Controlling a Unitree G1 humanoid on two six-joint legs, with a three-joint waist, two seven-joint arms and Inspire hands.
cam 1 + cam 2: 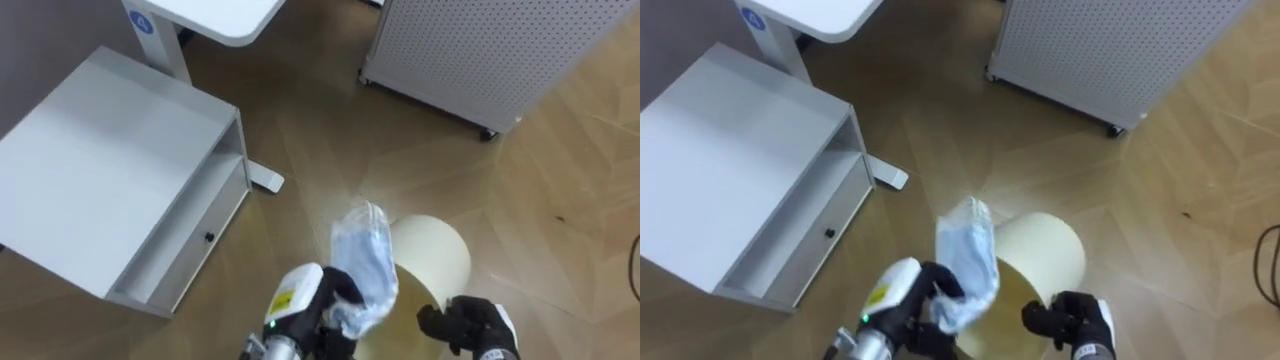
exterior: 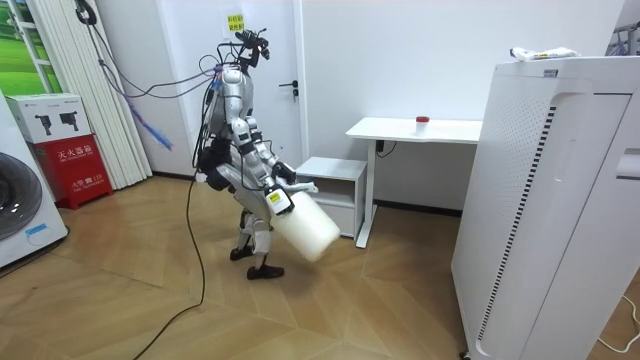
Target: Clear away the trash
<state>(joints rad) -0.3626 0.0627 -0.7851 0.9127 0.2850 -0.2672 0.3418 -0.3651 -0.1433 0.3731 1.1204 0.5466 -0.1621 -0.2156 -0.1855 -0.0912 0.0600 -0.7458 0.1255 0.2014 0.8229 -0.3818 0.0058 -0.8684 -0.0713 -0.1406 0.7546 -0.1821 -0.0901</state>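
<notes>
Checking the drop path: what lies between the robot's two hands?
In the left eye view, the open mouth of the cream bin lies between the left hand, gripping a crumpled plastic bag, and the right hand gripping its rim.

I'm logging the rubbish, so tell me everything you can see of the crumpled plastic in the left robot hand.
The crumpled plastic is clear with a bluish tint, thin and wrinkled; whether it is a bag or a squashed bottle I cannot tell. It stands roughly upright, its lower end gripped by the left robot hand and its upper end free. It shows against the tilted cream bin, near the bin's open mouth.
</notes>
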